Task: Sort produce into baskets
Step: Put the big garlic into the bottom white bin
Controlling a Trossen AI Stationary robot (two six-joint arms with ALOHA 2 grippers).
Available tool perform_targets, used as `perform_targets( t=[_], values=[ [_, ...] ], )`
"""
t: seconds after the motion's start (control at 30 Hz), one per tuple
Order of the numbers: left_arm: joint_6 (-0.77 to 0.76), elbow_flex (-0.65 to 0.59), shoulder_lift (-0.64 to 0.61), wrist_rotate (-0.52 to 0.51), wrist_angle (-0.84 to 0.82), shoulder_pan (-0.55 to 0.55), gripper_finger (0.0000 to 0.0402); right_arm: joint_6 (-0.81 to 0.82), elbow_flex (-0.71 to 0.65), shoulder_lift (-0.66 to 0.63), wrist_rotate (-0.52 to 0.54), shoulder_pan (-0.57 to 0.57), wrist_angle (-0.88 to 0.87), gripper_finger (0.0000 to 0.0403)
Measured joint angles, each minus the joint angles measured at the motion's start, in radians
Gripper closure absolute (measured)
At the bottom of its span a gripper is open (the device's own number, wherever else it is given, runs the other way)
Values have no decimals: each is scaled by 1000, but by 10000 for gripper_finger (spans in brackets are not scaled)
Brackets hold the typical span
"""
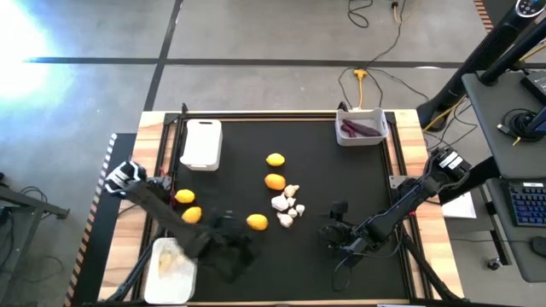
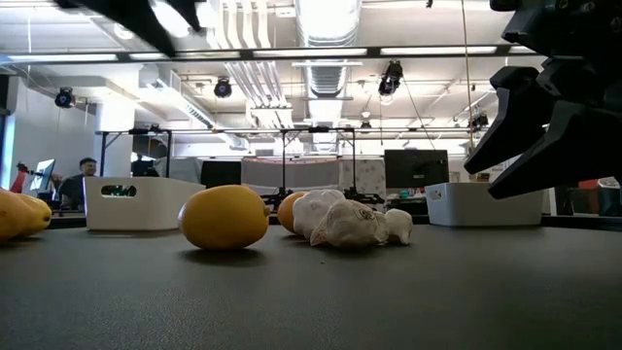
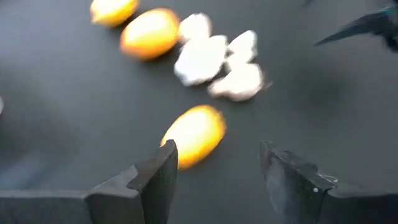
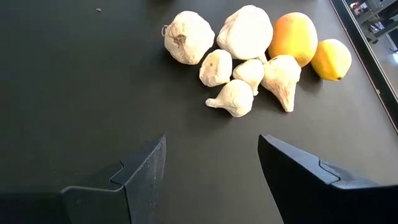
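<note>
Several yellow-orange lemons lie on the black table: two mid-table [image 1: 275, 170], one nearer [image 1: 257, 223], two at the left [image 1: 188, 205]. A cluster of whitish garlic pieces [image 1: 288, 207] lies between them. Dark purple pieces [image 1: 358, 129] lie in the far right basket [image 1: 381, 136]. My left gripper [image 1: 237, 232] is open and empty, above the table beside the near lemon [image 3: 194, 134]. My right gripper [image 1: 328, 232] is open and empty, to the right of the garlic [image 4: 239, 56].
An empty white basket [image 1: 202, 143] stands at the far left. Another basket [image 1: 171, 269] at the near left corner holds whitish pieces. Bare black table lies between the garlic and my right gripper. Cables run on the floor beyond the far edge.
</note>
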Motion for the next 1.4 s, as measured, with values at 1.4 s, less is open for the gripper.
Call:
perform_targets(
  t=[1.4],
  values=[
    [1281, 0, 352, 507, 545, 402, 153, -80, -43, 0, -4, -127, 3, 154]
  ],
)
